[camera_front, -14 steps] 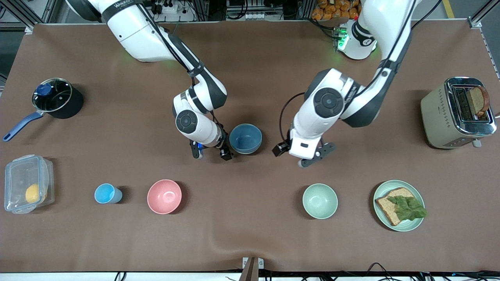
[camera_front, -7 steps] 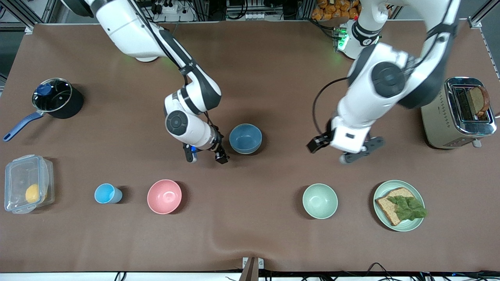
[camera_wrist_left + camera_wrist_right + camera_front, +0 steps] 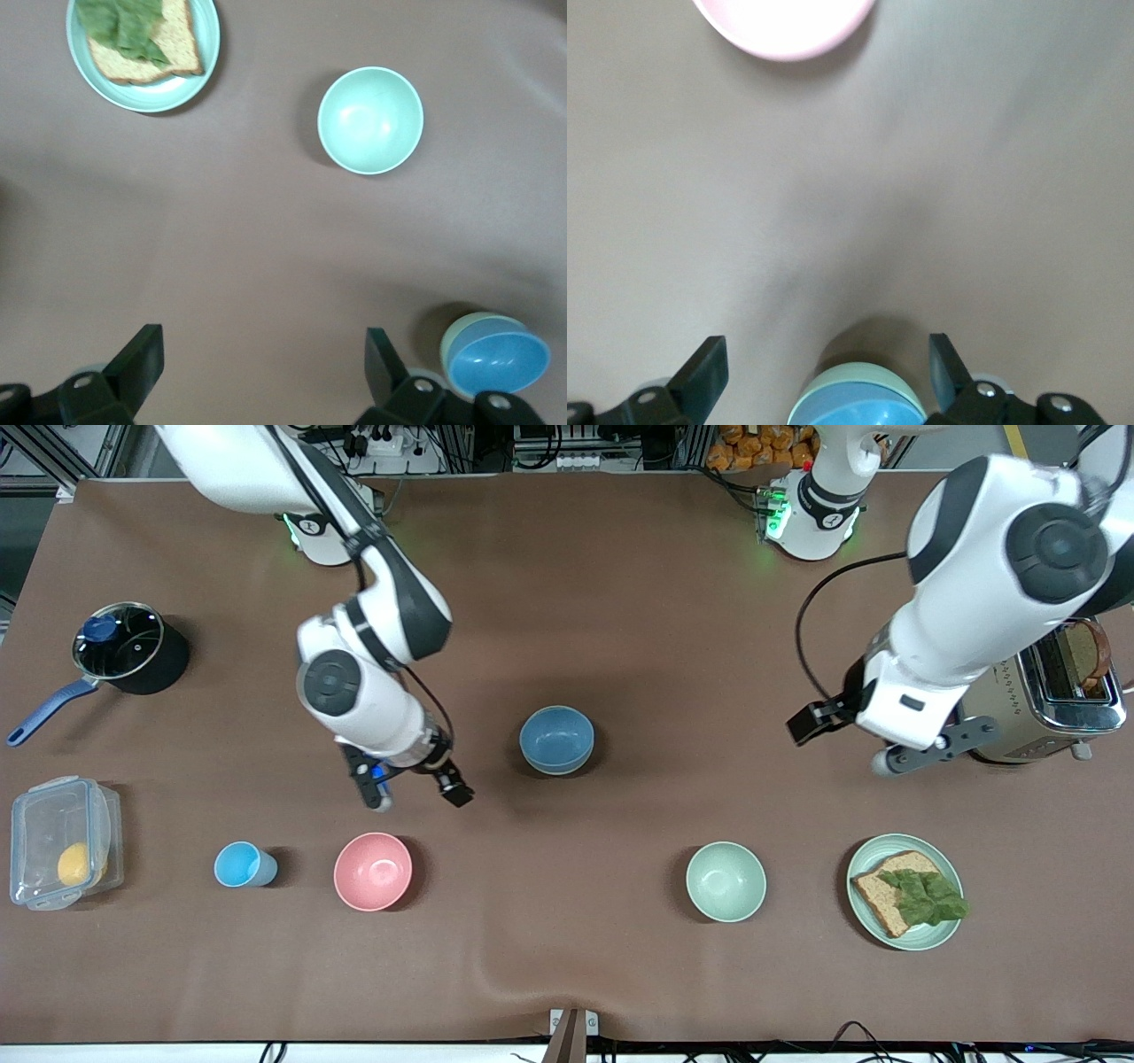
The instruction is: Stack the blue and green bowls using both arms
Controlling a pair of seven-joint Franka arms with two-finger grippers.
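No text, label or number can be read anywhere — not on arms, toaster [image 3: 1036, 691] (or bowls).

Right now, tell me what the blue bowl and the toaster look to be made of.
The blue bowl looks like glazed ceramic: a shiny surface with bright reflections. It sits nested in the green bowl, which has the same glossy finish. The toaster looks metal: a shiny chrome top over cream, probably painted, sides.
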